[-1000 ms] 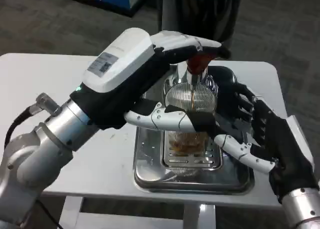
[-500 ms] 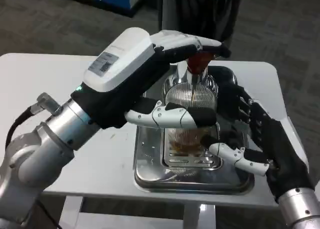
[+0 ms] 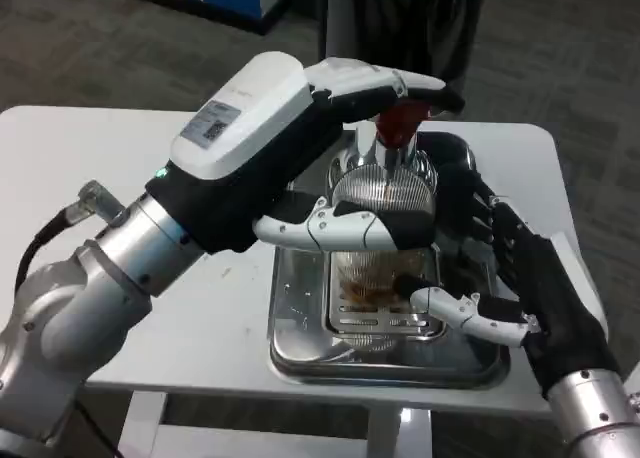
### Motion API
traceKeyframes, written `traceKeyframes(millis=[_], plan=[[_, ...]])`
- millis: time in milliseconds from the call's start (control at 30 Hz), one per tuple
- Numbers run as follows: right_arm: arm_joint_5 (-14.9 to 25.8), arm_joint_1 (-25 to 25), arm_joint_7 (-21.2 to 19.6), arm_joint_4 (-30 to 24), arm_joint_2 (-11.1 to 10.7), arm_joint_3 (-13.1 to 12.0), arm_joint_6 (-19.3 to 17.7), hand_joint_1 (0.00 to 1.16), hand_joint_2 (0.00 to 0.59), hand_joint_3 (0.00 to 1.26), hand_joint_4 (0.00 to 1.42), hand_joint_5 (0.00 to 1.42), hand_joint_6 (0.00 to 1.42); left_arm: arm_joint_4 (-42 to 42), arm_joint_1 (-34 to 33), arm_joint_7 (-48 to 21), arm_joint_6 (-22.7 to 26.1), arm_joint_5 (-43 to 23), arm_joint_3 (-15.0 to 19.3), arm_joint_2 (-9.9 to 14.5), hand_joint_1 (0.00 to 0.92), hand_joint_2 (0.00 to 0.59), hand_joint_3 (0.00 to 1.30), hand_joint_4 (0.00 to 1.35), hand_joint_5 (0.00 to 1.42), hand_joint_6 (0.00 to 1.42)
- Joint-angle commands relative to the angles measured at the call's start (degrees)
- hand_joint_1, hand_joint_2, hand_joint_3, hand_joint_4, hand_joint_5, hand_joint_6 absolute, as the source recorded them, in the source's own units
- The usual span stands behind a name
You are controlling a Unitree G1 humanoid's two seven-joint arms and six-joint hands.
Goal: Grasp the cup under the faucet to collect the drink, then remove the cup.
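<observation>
A: Left hand point(image 3: 330, 128)?
B: Pressing the red-capped chrome faucet lever point(image 3: 400, 123), presumably for flow.
A: Right hand point(image 3: 500, 268)?
B: At the clear glass cup point(image 3: 372, 276) with brown drink, on the steel drip tray point(image 3: 300, 318) under the spout (whether it grips the cup, and how tightly, unclear), white counter point(image 3: 80, 148) beneath.

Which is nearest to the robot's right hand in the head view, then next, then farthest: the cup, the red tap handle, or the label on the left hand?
From the right hand:
1. Cup, beside its thumb.
2. Red tap handle, above the cup.
3. Label, far left, on the left hand.
</observation>
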Motion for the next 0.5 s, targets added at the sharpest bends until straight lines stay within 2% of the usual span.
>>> traceKeyframes(millis=[33, 500], plan=[[-0.34, -0.77, -0.56, 1.10, -0.08, 0.16, -1.38, 0.89, 0.136, 0.11, 0.14, 0.19, 0.25, 2.62, 2.64, -2.26, 2.01, 2.49, -1.51, 1.14, 0.000, 0.107, 0.36, 0.31, 0.34, 0.26], [-0.34, -2.05, -1.47, 1.81, 1.06, 1.08, -1.83, 0.89, 0.136, 0.10, 0.15, 0.18, 0.24, 3.99, 1.68, -1.38, 2.05, 3.06, -2.31, 1.17, 0.000, 0.106, 0.36, 0.31, 0.34, 0.26]])
